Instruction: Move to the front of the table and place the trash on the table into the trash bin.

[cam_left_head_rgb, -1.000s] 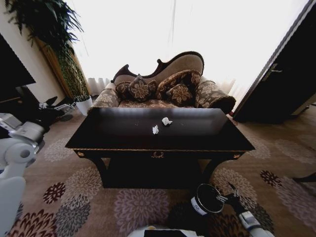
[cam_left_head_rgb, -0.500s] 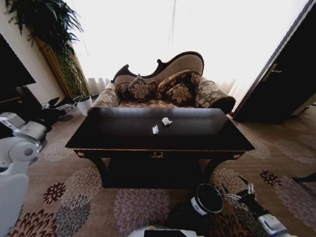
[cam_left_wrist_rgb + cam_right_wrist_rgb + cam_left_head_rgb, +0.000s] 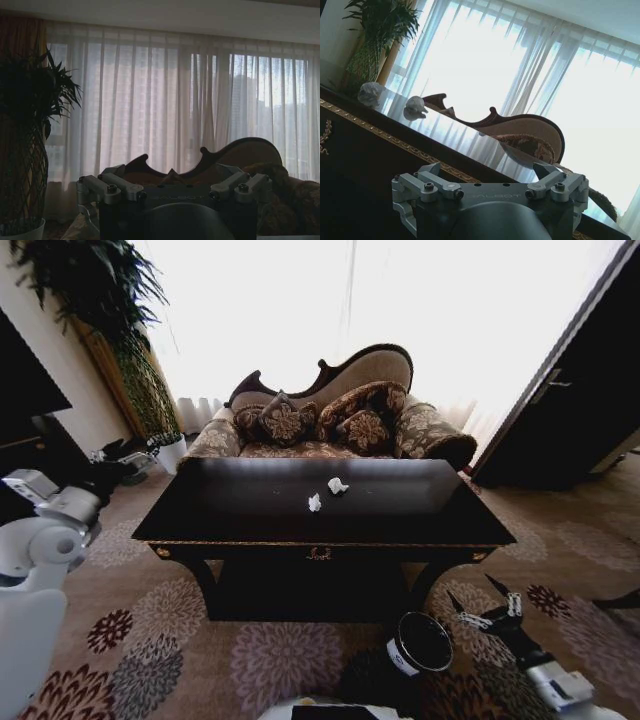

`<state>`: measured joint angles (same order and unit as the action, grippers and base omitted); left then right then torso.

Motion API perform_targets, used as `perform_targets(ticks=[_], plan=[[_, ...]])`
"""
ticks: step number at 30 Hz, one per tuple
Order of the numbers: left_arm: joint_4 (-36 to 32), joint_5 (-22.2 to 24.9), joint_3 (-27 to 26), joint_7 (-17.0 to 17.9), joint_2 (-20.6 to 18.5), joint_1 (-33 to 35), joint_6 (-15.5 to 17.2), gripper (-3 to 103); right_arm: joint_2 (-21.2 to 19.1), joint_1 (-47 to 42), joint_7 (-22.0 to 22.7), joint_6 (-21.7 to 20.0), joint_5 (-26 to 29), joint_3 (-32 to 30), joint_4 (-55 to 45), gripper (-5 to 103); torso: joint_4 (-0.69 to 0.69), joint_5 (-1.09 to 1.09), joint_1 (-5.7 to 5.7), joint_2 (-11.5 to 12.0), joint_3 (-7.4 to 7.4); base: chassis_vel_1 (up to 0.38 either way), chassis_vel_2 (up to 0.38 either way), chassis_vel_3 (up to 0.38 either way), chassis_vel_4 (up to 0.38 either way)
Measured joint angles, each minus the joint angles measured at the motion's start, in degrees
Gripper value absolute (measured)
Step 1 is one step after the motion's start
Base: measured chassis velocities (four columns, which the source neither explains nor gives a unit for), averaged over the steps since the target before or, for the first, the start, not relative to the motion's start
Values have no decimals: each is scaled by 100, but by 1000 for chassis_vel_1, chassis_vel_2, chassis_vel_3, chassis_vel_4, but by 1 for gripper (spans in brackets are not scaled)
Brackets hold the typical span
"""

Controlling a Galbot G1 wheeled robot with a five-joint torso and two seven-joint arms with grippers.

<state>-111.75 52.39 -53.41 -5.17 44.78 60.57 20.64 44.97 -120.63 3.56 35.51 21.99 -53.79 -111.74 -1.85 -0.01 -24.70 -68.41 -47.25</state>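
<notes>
The table point(image 3: 240, 525) is dark and glossy and stands straight ahead, with a gold ornament at its front centre. Two white paper balls of trash point(image 3: 314, 502) point(image 3: 338, 485) lie near the middle of its top. They also show on the reflective tabletop as trash point(image 3: 370, 93) point(image 3: 415, 103) in the right wrist view. The trash bin point(image 3: 420, 643) stands on the carpet by the table's front right leg. My right gripper point(image 3: 470, 590) hangs open and empty just right of the bin, at about tabletop height. My left gripper point(image 3: 122, 460) is held out at the table's left end.
A patterned sofa point(image 3: 330, 420) with cushions stands behind the table. A tall plant point(image 3: 100, 300) in a white pot point(image 3: 170, 452) is at the back left. A dark door point(image 3: 580, 390) is on the right. Flowered carpet point(image 3: 280, 660) lies in front.
My right gripper has drawn back from the trash bin's rim, moving up and a little right. My left arm has shifted slightly. The paper balls have not moved.
</notes>
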Motion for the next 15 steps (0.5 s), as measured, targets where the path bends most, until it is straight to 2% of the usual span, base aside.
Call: perform_targets(ticks=[11, 15], plan=[[32, -1, -32, -7, -11, 20, -7, 100, 89, 100, 51, -154, 545, -350, -979, 100, 0, 0, 0, 0, 0, 0, 0, 0, 0], [28, -19, -22, -5, 6, 45, -6, 100, 4, 449, 118, -452, 776, -202, -1236, 100, 0, 0, 0, 0, 0, 0, 0, 0, 0]])
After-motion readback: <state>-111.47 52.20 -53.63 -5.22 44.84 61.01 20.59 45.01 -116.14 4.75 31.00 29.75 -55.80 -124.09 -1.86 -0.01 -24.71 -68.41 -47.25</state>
